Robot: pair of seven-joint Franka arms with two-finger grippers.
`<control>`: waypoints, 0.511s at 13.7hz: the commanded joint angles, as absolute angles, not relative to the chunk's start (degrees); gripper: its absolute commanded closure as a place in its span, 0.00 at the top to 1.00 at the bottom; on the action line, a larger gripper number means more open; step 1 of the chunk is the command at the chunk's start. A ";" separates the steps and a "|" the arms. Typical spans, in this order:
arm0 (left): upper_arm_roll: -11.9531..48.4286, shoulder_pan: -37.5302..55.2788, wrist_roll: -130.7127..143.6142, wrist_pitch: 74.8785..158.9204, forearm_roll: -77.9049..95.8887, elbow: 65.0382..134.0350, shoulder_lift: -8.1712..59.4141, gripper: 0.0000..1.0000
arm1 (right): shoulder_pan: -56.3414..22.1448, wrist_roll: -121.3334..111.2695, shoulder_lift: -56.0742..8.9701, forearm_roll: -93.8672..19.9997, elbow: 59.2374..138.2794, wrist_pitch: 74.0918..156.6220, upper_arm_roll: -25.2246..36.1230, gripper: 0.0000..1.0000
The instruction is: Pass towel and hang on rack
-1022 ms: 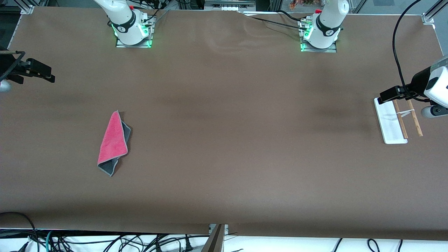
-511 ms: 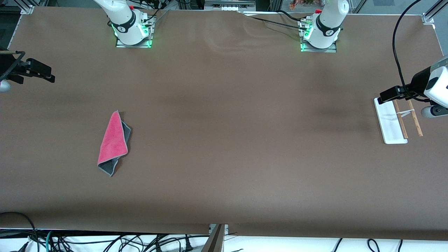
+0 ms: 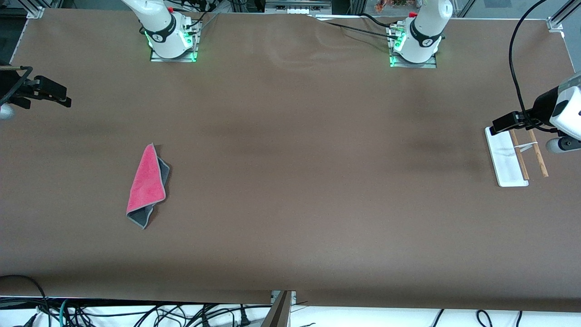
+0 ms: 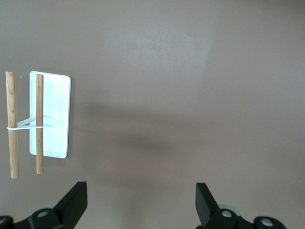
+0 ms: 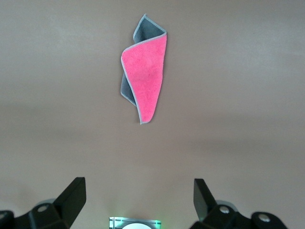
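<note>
We saw the towel (image 3: 147, 190) folded on the brown table (image 3: 290, 181) toward the right arm's end, at nine o'clock from centre, well apart from our right gripper (image 5: 138, 202), fingers spread, empty. Our left gripper (image 4: 140, 205), likewise spread, hovered near the rack (image 3: 513, 156) at three o'clock.

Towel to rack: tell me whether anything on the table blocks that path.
Nothing visible does. The towel lies folded toward the right arm's end of the table; the rack stands at the left arm's end, and only bare brown surface shows between them. Both claws, right and left, hang open, holding nothing.
</note>
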State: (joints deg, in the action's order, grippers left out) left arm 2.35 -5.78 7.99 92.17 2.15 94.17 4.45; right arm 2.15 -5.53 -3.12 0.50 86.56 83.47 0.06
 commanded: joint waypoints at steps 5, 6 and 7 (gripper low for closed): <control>2.29 -6.06 7.03 91.23 3.25 92.90 5.10 1.00 | 2.72 -6.42 -3.60 0.62 85.87 84.20 -0.44 1.00; 2.37 -6.06 7.03 91.23 3.25 92.90 5.10 1.00 | 2.81 -6.50 -3.60 0.53 85.87 84.20 -0.35 1.00; 2.37 -6.06 7.03 91.23 3.25 92.90 5.10 1.00 | 2.81 -6.50 -4.04 0.79 85.87 84.37 -0.44 1.00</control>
